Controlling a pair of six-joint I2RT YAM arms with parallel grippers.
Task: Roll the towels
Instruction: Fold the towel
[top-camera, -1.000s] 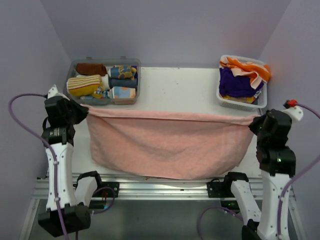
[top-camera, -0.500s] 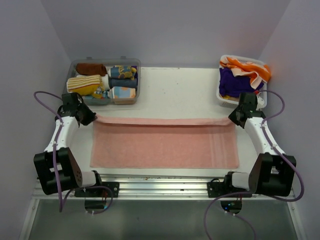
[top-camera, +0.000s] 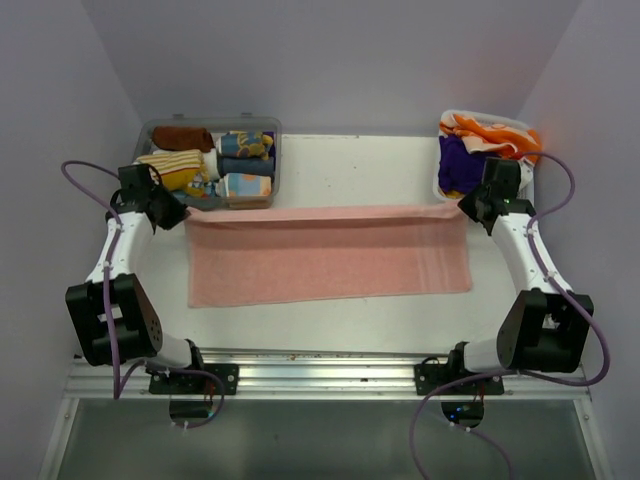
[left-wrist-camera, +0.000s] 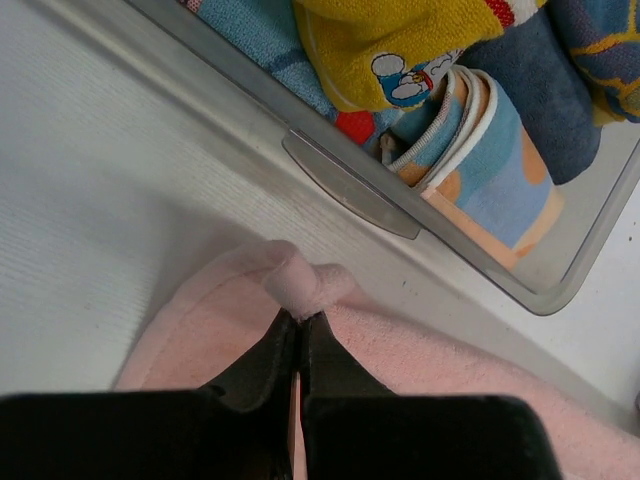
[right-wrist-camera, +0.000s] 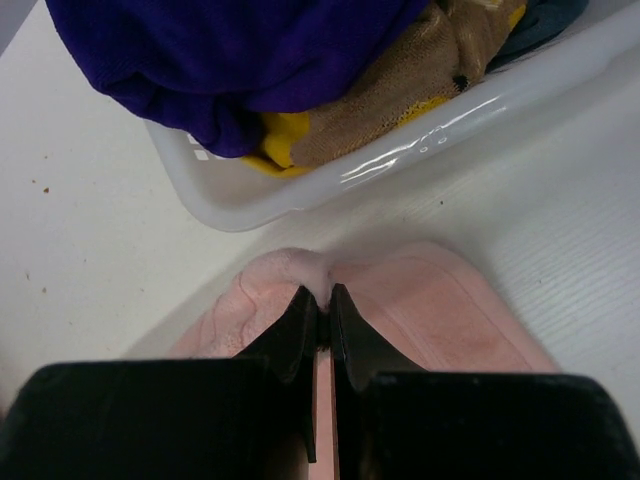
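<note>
A pink towel (top-camera: 330, 255) lies partly across the middle of your tabletop (top-camera: 330, 325), its far edge held up, its long side running left to right. Your left jaws are closed on its far left corner, and your right jaws on its far right corner. Beyond it, a clear bin (left-wrist-camera: 350, 188) of rolled towels (top-camera: 245, 185) sits far left. A white basket (right-wrist-camera: 420, 150) of loose purple and orange towels (top-camera: 470, 165) sits far right.

Pink towel (top-camera: 330, 258) plain. Table (top-camera: 350, 170) white. Bin (top-camera: 277, 160) clear grey: striped yellow roll (top-camera: 168, 168), brown roll (top-camera: 182, 137), blue cartoon-print rolls (top-camera: 245, 185). Basket (top-camera: 440, 188) white: purple towel (top-camera: 460, 165), orange-and-cream towel (top-camera: 495, 135).
</note>
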